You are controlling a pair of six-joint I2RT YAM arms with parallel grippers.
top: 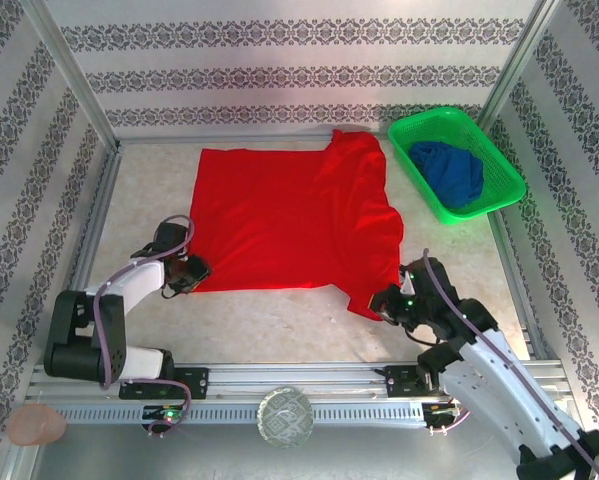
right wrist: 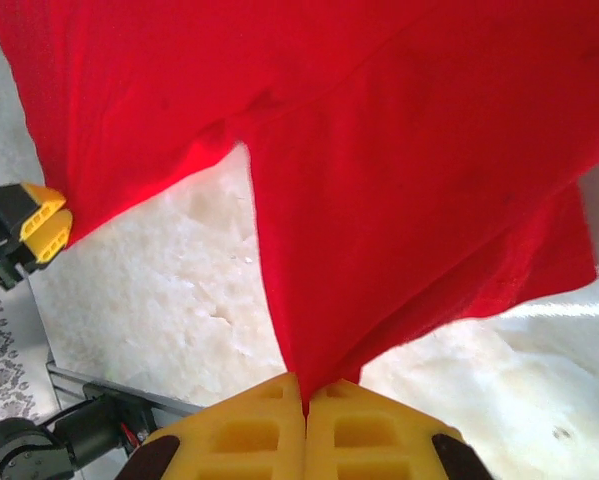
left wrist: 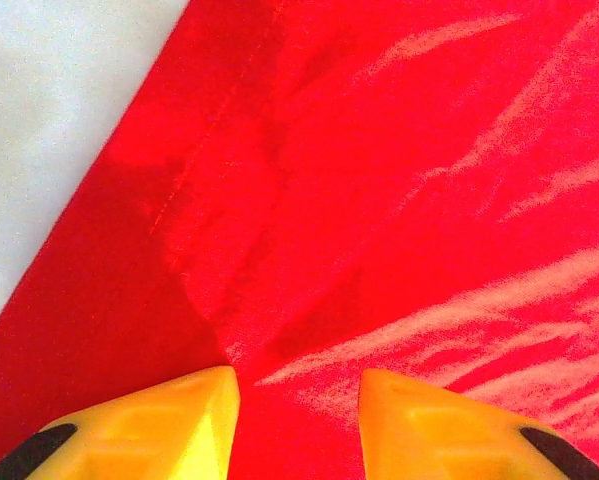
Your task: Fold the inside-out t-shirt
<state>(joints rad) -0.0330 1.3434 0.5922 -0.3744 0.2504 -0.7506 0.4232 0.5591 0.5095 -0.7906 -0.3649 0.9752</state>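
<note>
The inside-out t-shirt (top: 289,220) is bright red and lies spread flat on the pale table, its sleeve end toward the right. My left gripper (top: 191,272) is at the shirt's near left corner. In the left wrist view its yellow fingertips (left wrist: 299,400) stand apart, with red cloth (left wrist: 379,200) and a hem seam lying between and beneath them. My right gripper (top: 384,300) is at the near right corner. There its jaws (right wrist: 306,395) are shut on a pinch of the red cloth (right wrist: 399,150), which rises off the table in a taut peak.
A green basket (top: 429,117) at the back right holds a dark blue garment (top: 449,170). Patterned walls and metal posts enclose the table. On the near rail lie a round silvery object (top: 285,415) and a pinkish disc (top: 36,425). Bare table (right wrist: 159,270) shows between the arms.
</note>
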